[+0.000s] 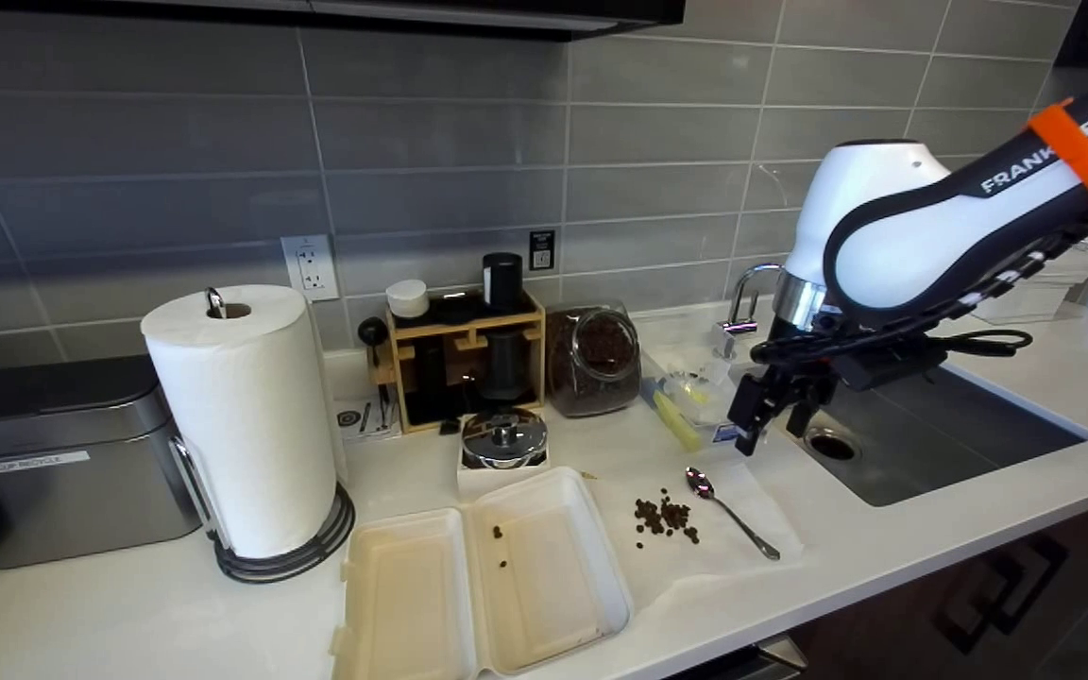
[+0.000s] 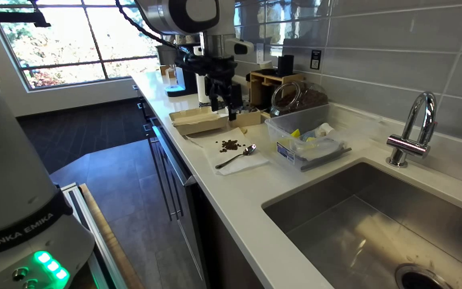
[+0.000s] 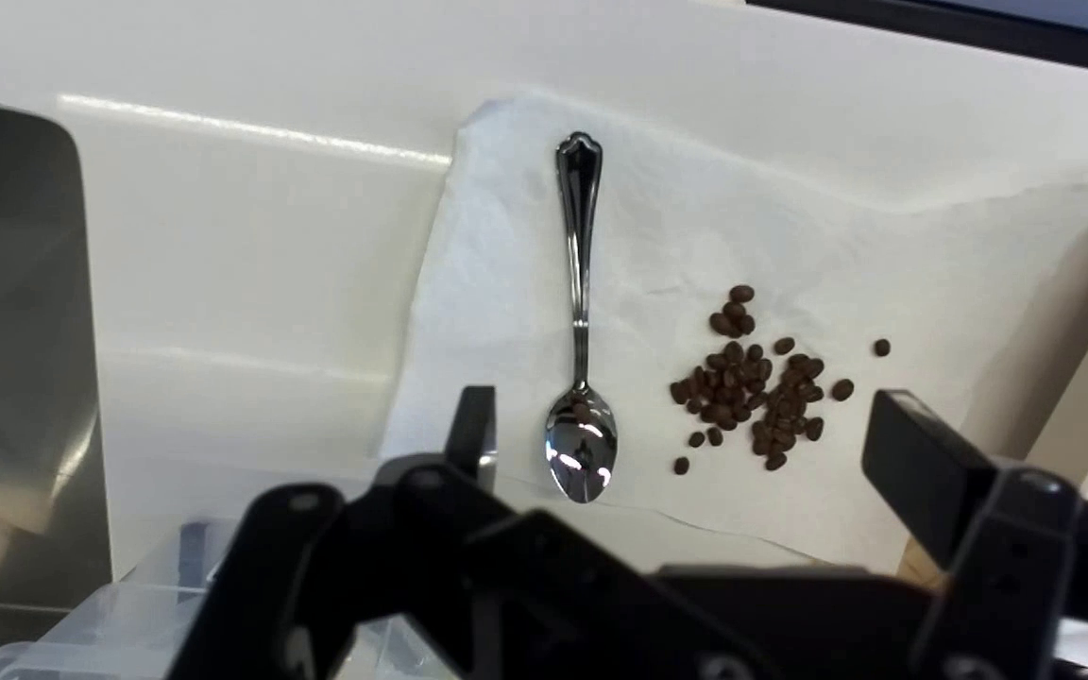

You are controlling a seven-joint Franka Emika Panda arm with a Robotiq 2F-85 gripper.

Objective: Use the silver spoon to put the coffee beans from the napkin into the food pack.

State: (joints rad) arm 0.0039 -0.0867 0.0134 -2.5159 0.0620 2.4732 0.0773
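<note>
White-and-black arm (image 1: 908,250), orange band (image 1: 1085,162), black cables (image 1: 799,351), black gripper (image 1: 772,435).

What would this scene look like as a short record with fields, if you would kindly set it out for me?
end effector: open, holding nothing, above the counter
spoon: lying on the napkin beside the beans, not held
beans: loose cluster on the napkin, with a few strays around it
napkin: spread on the counter between pack and sink
pack: open, what look like a few beans in the half nearer the napkin
paper roll: standing upright near the pack
</note>
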